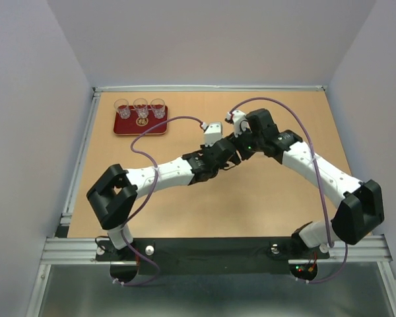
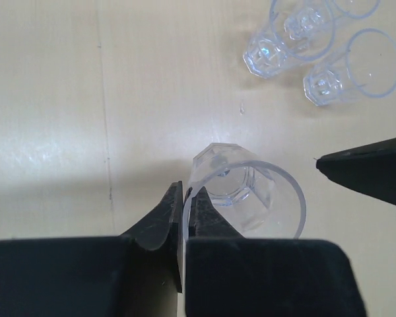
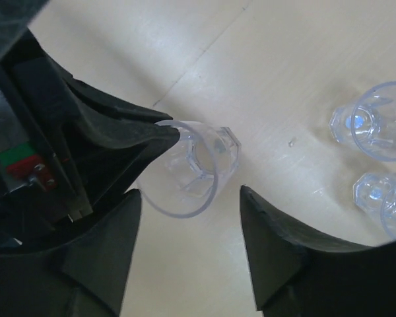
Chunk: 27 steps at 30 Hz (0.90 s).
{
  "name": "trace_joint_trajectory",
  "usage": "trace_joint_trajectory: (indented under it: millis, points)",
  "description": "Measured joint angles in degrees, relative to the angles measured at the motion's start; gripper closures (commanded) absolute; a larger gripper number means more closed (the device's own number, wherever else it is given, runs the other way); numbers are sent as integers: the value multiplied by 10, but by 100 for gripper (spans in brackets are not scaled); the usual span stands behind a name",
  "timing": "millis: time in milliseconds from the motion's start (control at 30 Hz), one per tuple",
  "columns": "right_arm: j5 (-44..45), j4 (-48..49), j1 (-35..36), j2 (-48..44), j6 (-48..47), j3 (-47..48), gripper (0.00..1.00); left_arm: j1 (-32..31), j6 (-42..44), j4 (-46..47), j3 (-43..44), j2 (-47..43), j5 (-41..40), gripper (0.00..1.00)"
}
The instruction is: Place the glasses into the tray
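The small clear round cup point(image 2: 241, 198) is see-through and shiny. Its rim is smooth and it has flat cut sides near the bottom. It could be glass or clear plastic; I cannot tell which. The flat pale table top point(image 1: 264, 198) looks like wood, smooth and dull, with thin lines in it. The dark red flat tray point(image 1: 125, 129) has a soft shine. The black fingers point(image 2: 152, 228) of the left gripper point(image 2: 185, 198) look like dull, smooth plastic. The long silver rail point(image 1: 69, 251) looks like ribbed metal.

- Bright, even light from above; the table point(image 1: 270, 198) shows only faint, soft shadows.
- A pale shadow lies left of the glass point(image 2: 241, 195); its rim glints.
- Fingers point(image 2: 155, 224) nearest the glass look blurred, featureless black.
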Motion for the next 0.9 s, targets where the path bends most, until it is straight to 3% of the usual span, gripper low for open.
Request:
trace_joint_trajectory:
  millis: [467,633,900]
  points:
    - [5,-1,-26,-108,-49,-40,12,28,41,25,-43,-42,6,100]
    - [-11,0,-90,-163,-78,-90,7,119,63,41,-110,-108,61,100]
    - [-27,18,-158,-260,-104,-185,5,343,71,49,-159,-177,142,100]
